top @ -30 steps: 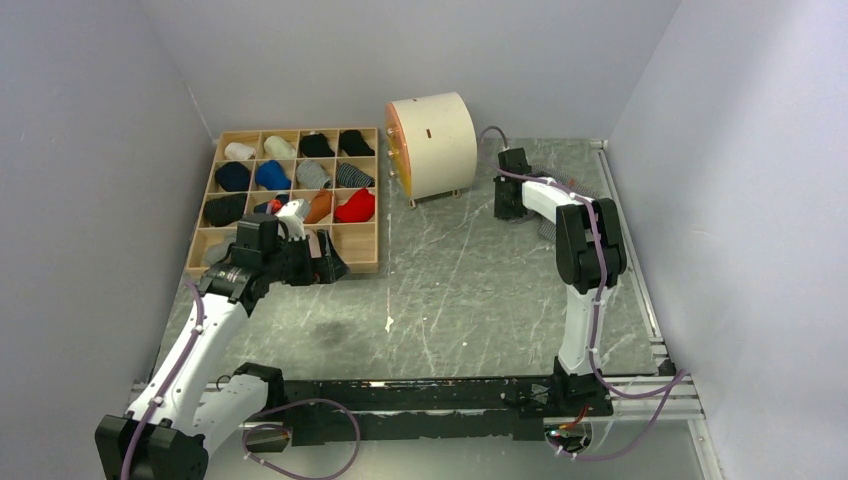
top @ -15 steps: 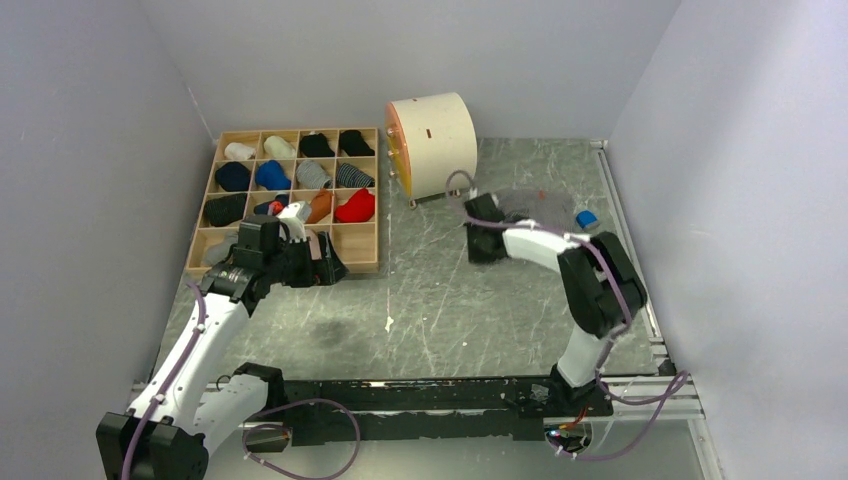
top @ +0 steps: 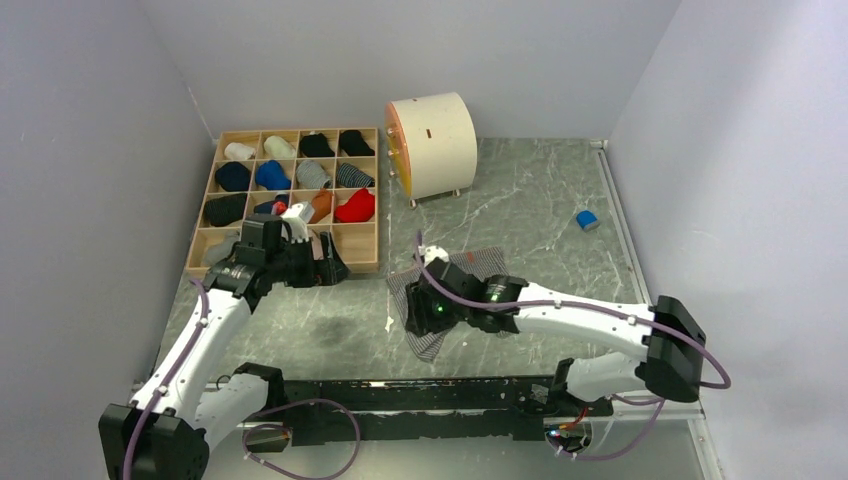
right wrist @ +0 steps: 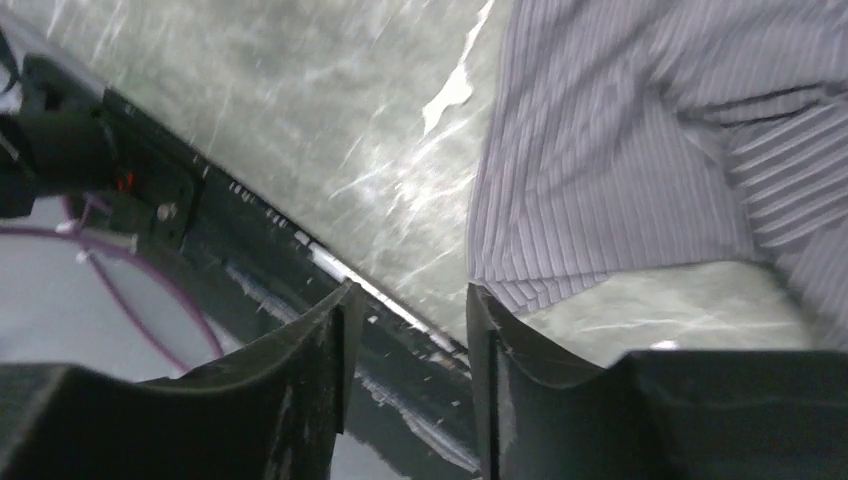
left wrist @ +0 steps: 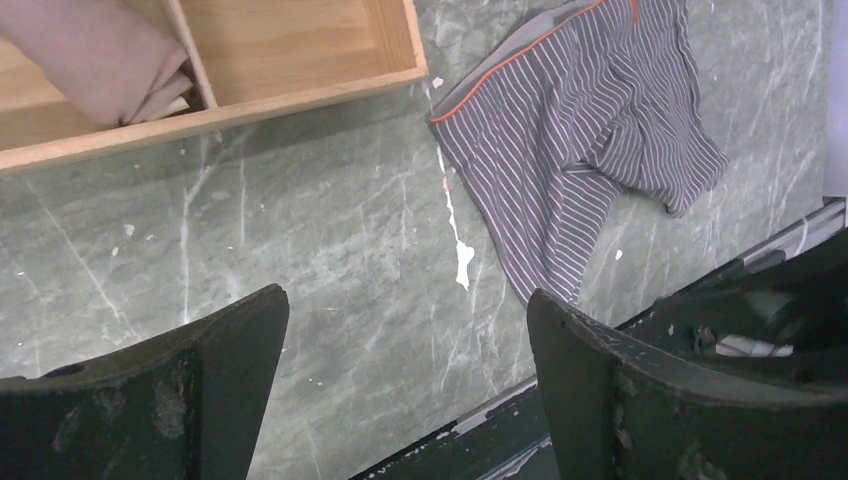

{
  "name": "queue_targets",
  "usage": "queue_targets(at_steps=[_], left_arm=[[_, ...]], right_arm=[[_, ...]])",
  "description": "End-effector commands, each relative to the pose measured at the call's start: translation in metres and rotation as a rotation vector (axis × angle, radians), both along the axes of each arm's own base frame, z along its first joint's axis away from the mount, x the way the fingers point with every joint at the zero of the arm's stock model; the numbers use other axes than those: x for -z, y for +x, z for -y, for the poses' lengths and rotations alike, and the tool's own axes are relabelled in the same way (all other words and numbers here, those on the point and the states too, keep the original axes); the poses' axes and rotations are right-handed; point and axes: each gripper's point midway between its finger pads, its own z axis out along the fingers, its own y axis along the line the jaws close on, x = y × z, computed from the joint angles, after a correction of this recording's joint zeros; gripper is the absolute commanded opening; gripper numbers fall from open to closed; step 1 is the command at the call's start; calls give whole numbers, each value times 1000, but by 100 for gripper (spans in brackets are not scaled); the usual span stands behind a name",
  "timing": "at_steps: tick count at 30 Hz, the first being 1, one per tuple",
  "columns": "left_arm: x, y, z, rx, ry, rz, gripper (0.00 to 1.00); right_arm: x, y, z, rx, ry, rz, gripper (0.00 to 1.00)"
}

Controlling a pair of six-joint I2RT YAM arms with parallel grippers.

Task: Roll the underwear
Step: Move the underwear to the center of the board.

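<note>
right end effector released, at striped underwear near hem | left end effector released, left of it | risk: sideways push bunches hem off bench

Pale lilac walls on three sides, grey-green marbled tabletop — even light

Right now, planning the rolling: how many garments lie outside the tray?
1: the grey striped underwear, spread on the table near the tray; the right arm may hide more.
</note>
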Motion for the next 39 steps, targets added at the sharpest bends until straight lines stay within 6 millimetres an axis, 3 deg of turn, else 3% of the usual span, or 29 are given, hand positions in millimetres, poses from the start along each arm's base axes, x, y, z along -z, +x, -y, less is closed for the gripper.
queue_targets(at_steps=[1,3,6,10,15,21,26,39], left_arm=[[-6,0,14,89,-50,38,93],[-7,-2,21,112,-72,40,93],[-4,-2,36,130,-75,41,93],[9,-5,65,154,-49,9,90],[46,-4,85,70,53,-69,82],[73,10,105,-21,59,-101,79],[90,22,115,-48,73,-121,76],[120,44,136,-63,89,-153,61]], right_arm=[[-52,52,40,204,-17,188,54],[-64,82,69,304,-27,236,58],[-62,132,125,498,-29,251,64],[-48,167,164,571,0,236,64],[-19,201,197,590,11,123,60],[18,229,203,566,-25,17,52],[42,244,206,573,-73,-22,51],[72,254,214,544,-171,-55,51]])
